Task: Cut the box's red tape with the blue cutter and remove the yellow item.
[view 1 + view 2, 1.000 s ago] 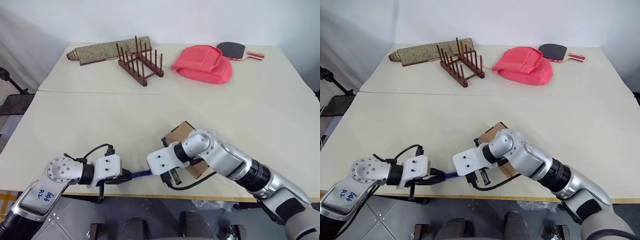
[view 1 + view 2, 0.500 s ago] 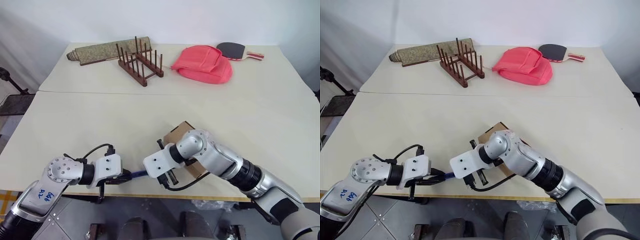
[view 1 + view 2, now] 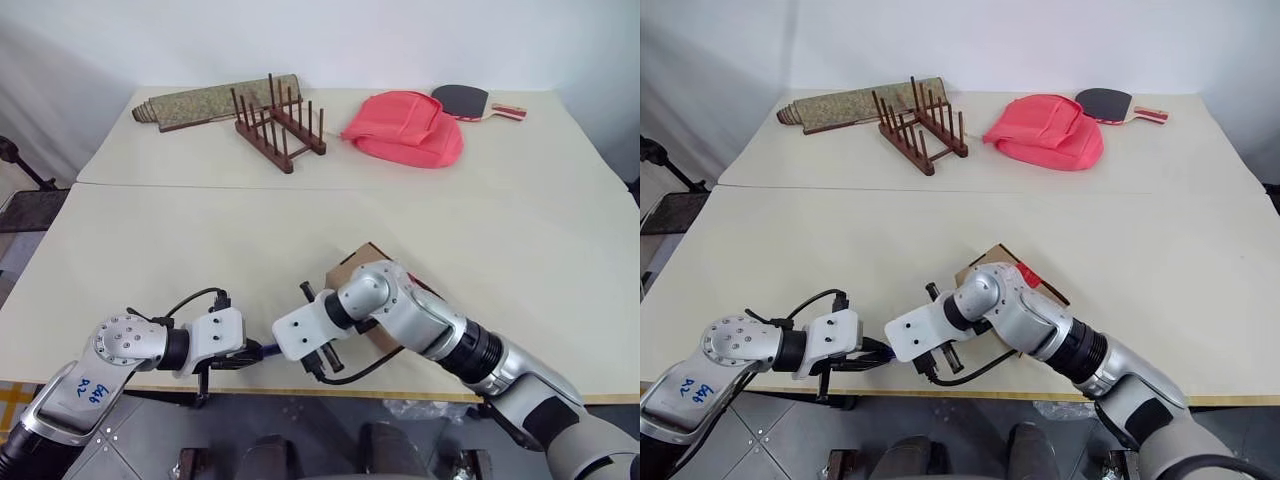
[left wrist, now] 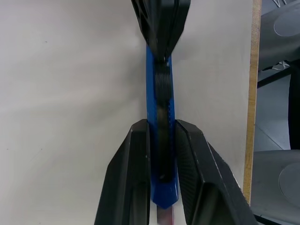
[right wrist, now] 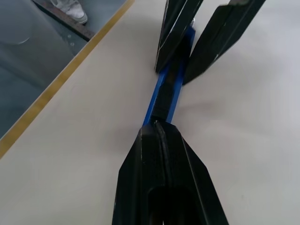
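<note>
The right gripper [image 5: 161,136] has slid left, fingers clenched against the cutter [image 4: 160,108], which the left gripper [image 4: 161,140] clamps. The box [image 3: 365,262] waits uncut.

We saw the box [image 3: 372,268], small and of brown cardboard, resting on the table [image 3: 200,240] near its front edge, a strip of the red tape [image 3: 1028,272] showing on its top. The blue cutter [image 4: 159,140], slim and dark blue, lay level just over the table beside the box, by that same edge.
</note>
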`<state>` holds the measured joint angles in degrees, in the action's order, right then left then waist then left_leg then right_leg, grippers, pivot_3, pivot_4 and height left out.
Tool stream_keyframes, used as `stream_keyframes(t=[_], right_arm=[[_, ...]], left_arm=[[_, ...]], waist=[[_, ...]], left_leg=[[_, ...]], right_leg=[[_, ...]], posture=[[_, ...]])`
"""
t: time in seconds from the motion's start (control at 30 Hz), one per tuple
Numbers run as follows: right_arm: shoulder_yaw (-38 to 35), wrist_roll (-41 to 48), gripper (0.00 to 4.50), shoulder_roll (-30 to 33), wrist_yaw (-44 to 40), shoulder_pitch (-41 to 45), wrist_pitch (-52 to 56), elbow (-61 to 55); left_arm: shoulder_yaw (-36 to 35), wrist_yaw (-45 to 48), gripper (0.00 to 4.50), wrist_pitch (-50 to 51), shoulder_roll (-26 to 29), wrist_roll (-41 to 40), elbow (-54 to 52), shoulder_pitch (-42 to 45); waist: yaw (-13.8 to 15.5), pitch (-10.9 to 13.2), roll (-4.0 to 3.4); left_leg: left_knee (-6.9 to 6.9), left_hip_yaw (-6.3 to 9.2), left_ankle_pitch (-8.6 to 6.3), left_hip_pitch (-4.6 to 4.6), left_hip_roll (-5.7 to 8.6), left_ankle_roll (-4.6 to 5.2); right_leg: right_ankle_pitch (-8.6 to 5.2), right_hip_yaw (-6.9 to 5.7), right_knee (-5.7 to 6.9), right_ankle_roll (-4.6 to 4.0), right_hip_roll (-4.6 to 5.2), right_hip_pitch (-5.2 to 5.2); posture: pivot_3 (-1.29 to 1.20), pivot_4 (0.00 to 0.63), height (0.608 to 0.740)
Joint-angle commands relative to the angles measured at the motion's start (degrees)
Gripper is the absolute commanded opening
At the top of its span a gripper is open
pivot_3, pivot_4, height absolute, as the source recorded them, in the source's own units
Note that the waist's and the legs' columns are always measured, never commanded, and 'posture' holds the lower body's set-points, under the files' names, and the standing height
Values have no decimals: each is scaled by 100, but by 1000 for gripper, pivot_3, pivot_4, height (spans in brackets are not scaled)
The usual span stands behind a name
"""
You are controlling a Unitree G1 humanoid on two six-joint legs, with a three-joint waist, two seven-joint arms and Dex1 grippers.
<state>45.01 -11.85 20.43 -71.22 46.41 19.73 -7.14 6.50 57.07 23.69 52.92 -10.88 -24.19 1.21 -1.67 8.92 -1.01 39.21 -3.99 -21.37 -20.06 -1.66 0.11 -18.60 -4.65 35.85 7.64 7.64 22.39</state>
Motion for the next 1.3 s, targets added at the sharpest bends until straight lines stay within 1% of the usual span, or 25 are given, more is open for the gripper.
stream_keyframes(t=[0.03,0.37,0.5,0.6,0.8,0.9,0.97,1.13,1.2,1.3], right_arm=[[64,-68,0,-196,52,69,-123,79],[-111,36,0,-294,28,1,-104,142],[-872,665,0,-47,-166,44,607,-319],[-979,788,0,279,-349,-5,624,-537],[-1677,1404,0,640,-331,60,1566,-1095],[-1702,1560,0,799,-314,-2,1806,-1208],[-1471,1420,0,809,-195,-47,1727,-1132],[-1084,1190,0,552,128,-25,1503,-810],[-1151,1247,0,447,259,0,1613,-798],[-1708,1695,0,452,304,90,2073,-933]], left_arm=[[733,123,445,424,49,307,282,-403],[701,48,445,465,-39,289,375,-356],[668,-60,445,463,-178,292,489,-273],[678,-82,445,439,-260,306,571,-235],[652,-199,445,440,-469,315,641,-94],[715,-183,445,398,-535,356,751,-63],[807,-167,445,410,-564,395,771,-19],[873,-194,445,522,-617,383,775,143],[769,-264,445,479,-635,359,760,157],[224,-508,445,45,-893,94,732,143]], waist=[[-2,-1,-1],[-5,-10,-8],[22,-10,-8],[33,-11,-7],[91,-10,-8],[165,-10,-7],[166,-11,-8],[173,-10,-11],[177,-9,-11],[180,-7,-11]], left_leg=[[0,0,0,0,0,0],[0,-1,1,6,-1,-2],[0,4,3,1,-8,-1],[2,12,5,-2,-7,2],[2,11,9,-2,6,15],[3,12,15,-1,7,20],[3,12,17,0,7,21],[3,14,21,16,11,25],[3,18,23,17,17,29],[3,29,26,17,36,36]], right_leg=[[0,0,0,0,0,0],[0,1,3,0,0,-3],[0,2,4,0,2,-2],[1,4,3,-1,10,-6],[2,4,0,1,26,-10],[2,4,-10,1,26,-17],[2,5,-22,1,26,-24],[2,4,-32,1,31,-46],[2,4,-32,1,39,-51],[2,2,-31,1,61,-56]], posture=[[0,150,740],[0,150,740],[0,150,740],[0,150,740],[0,150,740],[0,150,740],[0,150,740],[0,150,740],[0,150,740],[0,150,740]])
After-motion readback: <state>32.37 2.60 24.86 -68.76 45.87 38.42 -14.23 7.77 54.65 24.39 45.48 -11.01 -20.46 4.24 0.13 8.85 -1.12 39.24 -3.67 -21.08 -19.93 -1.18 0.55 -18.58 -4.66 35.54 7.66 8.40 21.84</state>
